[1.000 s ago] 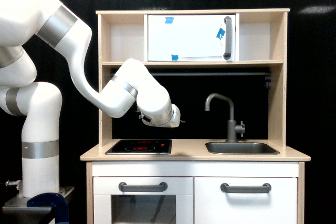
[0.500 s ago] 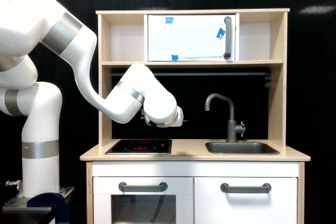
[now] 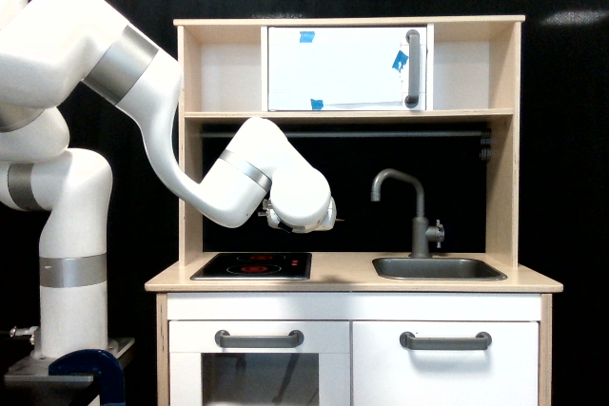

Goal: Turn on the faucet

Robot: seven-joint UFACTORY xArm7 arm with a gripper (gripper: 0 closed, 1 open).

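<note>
White xArm7 arm (image 3: 143,102) reaches in from the exterior view's left, wrist bent over the counter of a light-wood toy kitchen (image 3: 347,278). Gripper (image 3: 328,219) sits at the end of the rounded white wrist, mostly hidden by the wrist housing; only a small dark tip pokes out toward the exterior view's right. Jaw state: cannot tell, fingers too small and hidden.

Slim matte-grey toy faucet (image 3: 417,216) with upright stem, hooked gooseneck spout and small side knob stands well apart from the jaws, toward the exterior view's right, at about the same height as the spout's lower end. No contact. Grey recessed sink basin (image 3: 438,268) lies below the faucet, right of and lower than the jaws. Black stovetop panel with red rings (image 3: 252,265) lies below the jaws, slightly left. White upper cabinet door with blue tape bits (image 3: 344,68) is above the jaws. Two grey bar handles (image 3: 259,338) on the white lower fronts, far below.
</note>
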